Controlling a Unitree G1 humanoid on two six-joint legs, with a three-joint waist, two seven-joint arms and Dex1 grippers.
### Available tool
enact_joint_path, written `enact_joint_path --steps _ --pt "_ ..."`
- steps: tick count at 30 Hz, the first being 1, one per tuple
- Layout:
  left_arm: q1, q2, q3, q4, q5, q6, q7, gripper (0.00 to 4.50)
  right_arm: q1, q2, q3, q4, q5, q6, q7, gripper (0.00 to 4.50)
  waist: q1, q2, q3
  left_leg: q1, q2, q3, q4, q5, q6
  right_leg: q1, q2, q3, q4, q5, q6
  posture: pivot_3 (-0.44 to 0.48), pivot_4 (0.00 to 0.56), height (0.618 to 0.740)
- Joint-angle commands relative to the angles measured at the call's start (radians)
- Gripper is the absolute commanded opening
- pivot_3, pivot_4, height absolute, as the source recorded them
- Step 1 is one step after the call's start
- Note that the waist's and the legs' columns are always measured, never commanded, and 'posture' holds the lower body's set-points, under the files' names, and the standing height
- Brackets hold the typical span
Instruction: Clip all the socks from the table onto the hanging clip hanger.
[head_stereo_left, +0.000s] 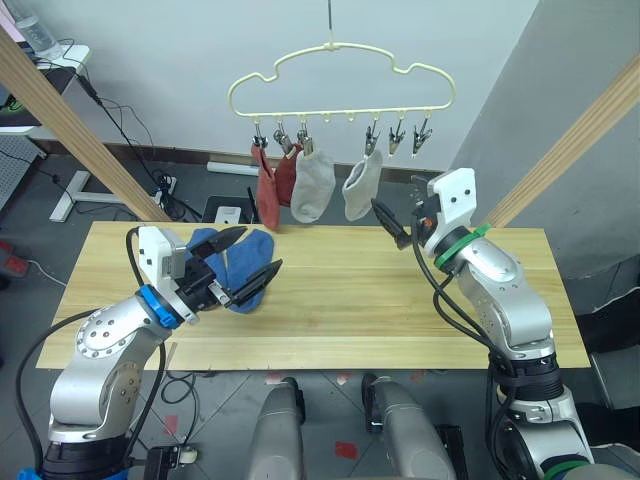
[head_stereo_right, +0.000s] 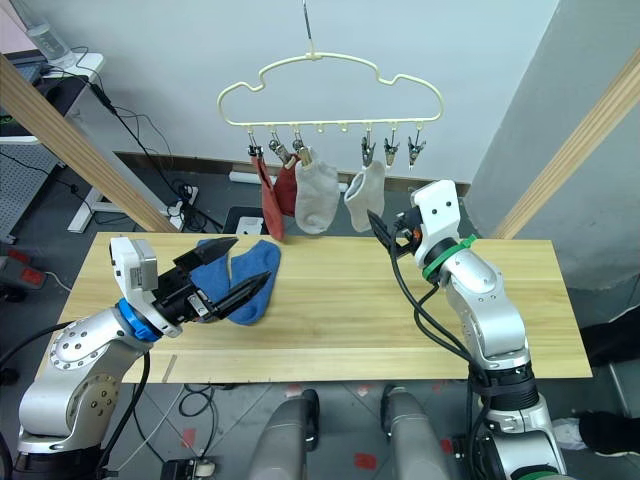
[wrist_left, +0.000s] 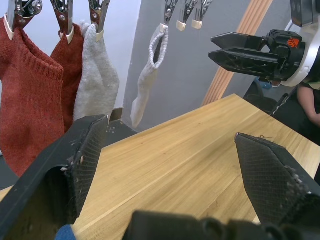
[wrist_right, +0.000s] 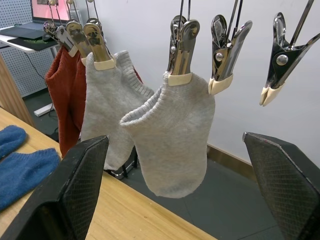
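So from the head cam I'm looking down at the table (head_stereo_left: 400, 310) with the clip hanger (head_stereo_left: 340, 75) dangling above its far edge. Four socks are already clipped up: two rust-red socks (head_stereo_left: 268, 195) on the robot's left end of the row, then a light grey sock (head_stereo_left: 313, 187) next to them, then a second grey sock (head_stereo_left: 361, 187) a bit further right, hanging by one edge of its cuff. The two clips (head_stereo_left: 410, 135) at the right end are bare.

The two blue socks (head_stereo_left: 245, 255) lie on the table near the left end, side by side and touching. My left gripper (head_stereo_left: 245, 262) is raised above them, jaws spread wide, with one black finger over the far side of the socks and the other on the near side. Neither finger is actually touching the fabric yet. In the left wrist view a tiny bit of blue peeks in at the bottom edge.

The right gripper (head_stereo_left: 392, 226) is up in the air just beside the second grey sock, pointing toward the hanger. Its jaws are spread wide too and hold nothing; the right wrist view looks straight between the fingers at the grey socks and bare clips.
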Motion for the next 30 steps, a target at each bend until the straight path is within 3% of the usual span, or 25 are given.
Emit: enact_joint_path --steps 1,30 --pt "-0.002 0.002 0.012 -0.035 -0.012 -0.012 0.0 4.5 -0.01 -0.001 0.001 -0.028 -0.001 -0.022 0.003 4.49 0.0 0.0 0.0 0.0 0.0 0.0 0.0 0.0 0.0 0.0 0.0 0.0 0.0 0.0 0.0 0.085 0.331 0.74" --pt "-0.065 -0.014 0.012 -0.046 -0.045 -0.002 0.016 4.5 -0.081 0.037 0.001 -0.025 0.0 -0.023 -0.033 4.49 0.0 0.0 0.0 0.0 0.0 0.0 0.0 0.0 0.0 0.0 0.0 0.0 0.001 0.0 0.0 0.083 0.335 0.74"
